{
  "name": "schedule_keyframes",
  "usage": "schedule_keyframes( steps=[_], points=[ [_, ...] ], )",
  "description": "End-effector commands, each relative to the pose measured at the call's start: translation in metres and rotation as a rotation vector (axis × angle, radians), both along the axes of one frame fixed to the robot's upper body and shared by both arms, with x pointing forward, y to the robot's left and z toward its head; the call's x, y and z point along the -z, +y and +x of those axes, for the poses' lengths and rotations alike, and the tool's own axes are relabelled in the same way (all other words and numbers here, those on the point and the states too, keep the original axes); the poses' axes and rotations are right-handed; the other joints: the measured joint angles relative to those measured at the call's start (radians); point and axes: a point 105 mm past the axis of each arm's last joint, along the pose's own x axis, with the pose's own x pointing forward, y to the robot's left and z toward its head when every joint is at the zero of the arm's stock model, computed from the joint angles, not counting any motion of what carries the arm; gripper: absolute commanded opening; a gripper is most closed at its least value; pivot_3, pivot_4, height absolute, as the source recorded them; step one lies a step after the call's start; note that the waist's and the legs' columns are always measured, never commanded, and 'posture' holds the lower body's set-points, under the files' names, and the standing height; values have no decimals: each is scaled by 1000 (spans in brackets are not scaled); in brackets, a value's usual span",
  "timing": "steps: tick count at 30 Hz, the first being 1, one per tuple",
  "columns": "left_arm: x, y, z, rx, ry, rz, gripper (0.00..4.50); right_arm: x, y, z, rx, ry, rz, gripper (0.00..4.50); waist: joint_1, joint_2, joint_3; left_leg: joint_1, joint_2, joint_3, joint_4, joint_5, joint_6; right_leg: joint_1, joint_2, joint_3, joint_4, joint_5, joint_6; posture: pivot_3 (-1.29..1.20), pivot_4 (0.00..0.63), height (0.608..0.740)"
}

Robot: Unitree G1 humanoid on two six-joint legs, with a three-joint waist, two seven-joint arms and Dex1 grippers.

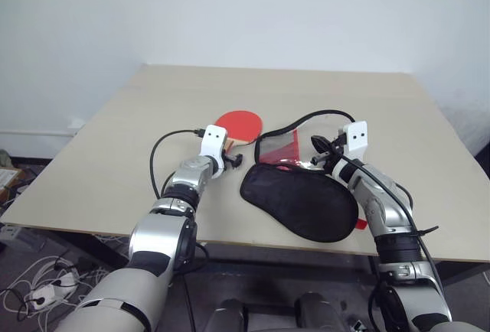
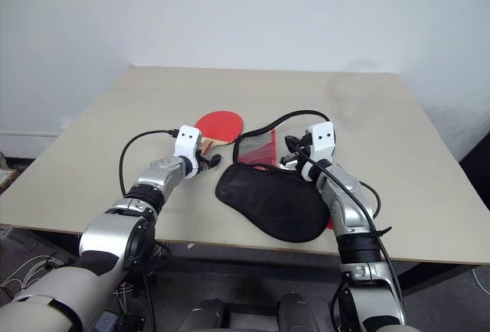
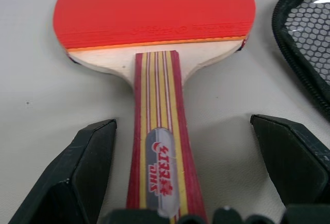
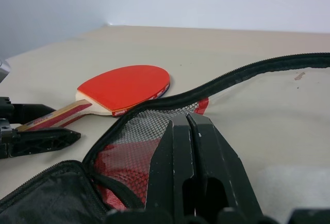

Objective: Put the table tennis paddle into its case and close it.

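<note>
Closest to the table's (image 1: 115, 141) near edge lies the black case (image 1: 302, 203), unzipped, its mesh flap lifted. Going left to right: the left gripper (image 3: 193, 146) spreads wide, fingers either side of the paddle's (image 1: 239, 125) wooden handle without touching, then the right gripper (image 4: 191, 131) is shut on nothing beside the flap's zipper edge.

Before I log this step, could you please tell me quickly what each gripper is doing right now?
Left gripper: open, fingers either side of the table tennis paddle handle, not gripping.
Right gripper: shut on nothing beside the case flap.
</note>
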Motion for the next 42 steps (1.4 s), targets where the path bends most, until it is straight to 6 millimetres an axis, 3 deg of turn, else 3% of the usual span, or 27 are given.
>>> schedule_keyframes(
  steps=[1,5,12,14,26,33,42],
  points=[
    [-23,-3,11,7,-69,3,4454,-21,-1,1,7,-76,7,0,0,0,0,0,0,0,0,0,0,0,0,0,0,0,0,0,0,740],
    [-25,-2,11,6,-70,3,3682,-21,-2,1,10,-75,7,0,0,0,0,0,0,0,0,0,0,0,0,0,0,0,0,0,0,740],
    [-27,-4,12,16,-76,-11,1648,-21,-2,2,13,-79,7,0,0,0,0,0,0,0,0,0,0,0,0,0,0,0,0,0,0,740],
    [-28,-4,12,15,-76,-24,1300,-22,-2,2,14,-80,7,0,0,0,0,0,0,0,0,0,0,0,0,0,0,0,0,0,0,740],
    [-28,1,12,-15,-72,-22,1293,-22,-4,2,19,-81,6,0,0,0,0,0,0,0,0,0,0,0,0,0,0,0,0,0,0,740],
    [-31,19,10,-65,-108,-43,1293,-20,-4,-1,17,-75,3,0,-1,0,0,0,0,0,0,0,0,0,0,0,0,0,0,0,0,740],
    [-41,35,-8,-74,-139,-36,1293,-18,-1,-1,3,-68,3,0,-8,0,0,0,0,0,0,0,0,0,0,1,1,0,0,0,0,740]
  ],
)
